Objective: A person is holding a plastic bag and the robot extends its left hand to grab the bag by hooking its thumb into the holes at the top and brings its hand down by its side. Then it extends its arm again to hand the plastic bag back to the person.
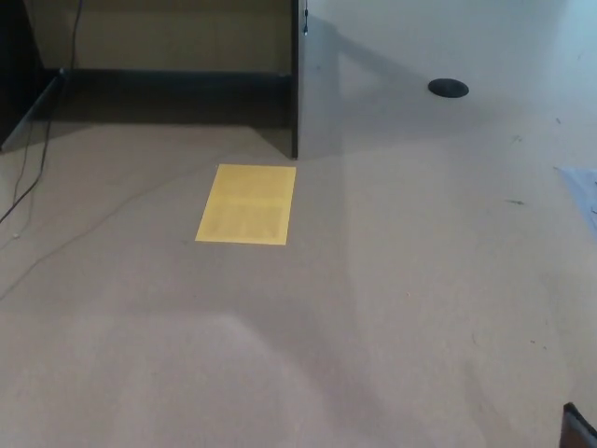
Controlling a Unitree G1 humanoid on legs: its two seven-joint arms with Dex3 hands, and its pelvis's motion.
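Head view, looking down on a tan tabletop (280,355).

Far left, 9 to 10 o'clock: a thin dark cable (28,191) runs down from the upper edge beside a dark panel and trails across the tabletop towards the left border. A fainter line continues diagonally across the tabletop towards the centre.

Upper left to centre, 11 to 12 o'clock: a recessed area with a beige back wall (168,37) and a dark baseboard (177,79) below it. It casts a shadow onto the tabletop in front.

Centre, just above middle: a yellow rectangular sheet (246,204) lies flat on the tabletop, slightly skewed. Its upper right corner sits just beside the foot of a dark vertical partition edge (295,79), which rises to 12 o'clock.

Right of the partition, 1 o'clock: a pale stretch of the tabletop, with a dark oval disc (448,88) at about 2 o'clock.

Right edge, 3 o'clock: a sliver of pale bluish material (584,191), cut off by the frame; whether it is the plastic bag cannot be told.

Bottom right corner, 5 o'clock: a small dark object (576,429), identity undetermined.

Neither robot hand appears, so their state cannot be reported.
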